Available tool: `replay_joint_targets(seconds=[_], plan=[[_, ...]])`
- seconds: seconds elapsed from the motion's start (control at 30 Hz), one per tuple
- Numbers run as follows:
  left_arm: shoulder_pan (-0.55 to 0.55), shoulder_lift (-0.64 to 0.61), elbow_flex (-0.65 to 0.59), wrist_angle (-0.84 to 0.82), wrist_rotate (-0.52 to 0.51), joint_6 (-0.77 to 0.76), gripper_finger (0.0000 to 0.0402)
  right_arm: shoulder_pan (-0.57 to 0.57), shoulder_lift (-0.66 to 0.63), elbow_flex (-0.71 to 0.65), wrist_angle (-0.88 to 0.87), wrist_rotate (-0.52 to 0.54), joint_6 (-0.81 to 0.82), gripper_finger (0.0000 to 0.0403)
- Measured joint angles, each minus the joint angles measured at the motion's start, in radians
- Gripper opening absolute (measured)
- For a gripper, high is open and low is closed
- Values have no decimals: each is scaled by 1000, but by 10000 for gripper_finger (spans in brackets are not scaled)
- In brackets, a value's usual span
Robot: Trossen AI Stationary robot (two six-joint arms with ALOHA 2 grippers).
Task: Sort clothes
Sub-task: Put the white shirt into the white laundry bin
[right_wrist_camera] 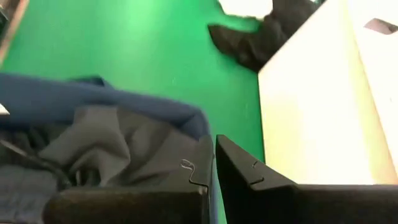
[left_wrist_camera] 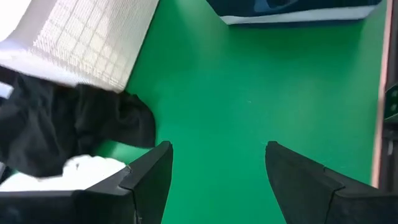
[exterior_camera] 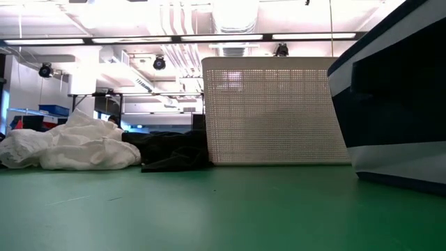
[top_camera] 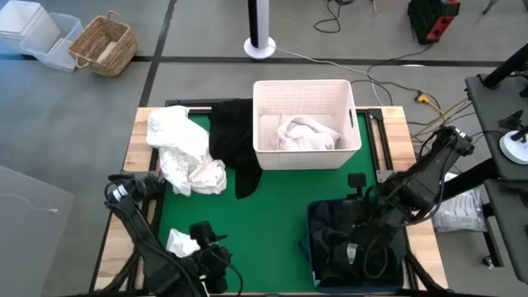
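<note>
Black garment point(top_camera: 234, 142) — long axis front-to-back, beside white bin point(top_camera: 304, 124)

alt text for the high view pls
Overhead view of a green table: white clothes and a black garment lie left of a white bin holding white fabric; a navy bin holds dark clothes under the right gripper.

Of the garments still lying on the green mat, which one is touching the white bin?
The black garment: it lies against the white bin on its left side. The white garment lies further left, beyond the black one, apart from the bin.
</note>
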Motion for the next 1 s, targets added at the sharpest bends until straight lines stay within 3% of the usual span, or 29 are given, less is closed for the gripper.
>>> replay_joint_targets(seconds=[0.17, 0.37, 0.8, 1.0], plan=[[0, -16, -3, 0, 69, -12, 233, -14, -20, 0, 77, 2, -46, 12], [1, -61, -81, 0, 335, -25, 233, -55, -20, 0, 73, 2, -61, 12], [-11, -217, -522, 6, 763, -576, 233, -88, -20, 0, 74, 0, -89, 12], [0, -218, -622, 58, 866, -830, 233, -88, -20, 0, 75, -1, -89, 12]])
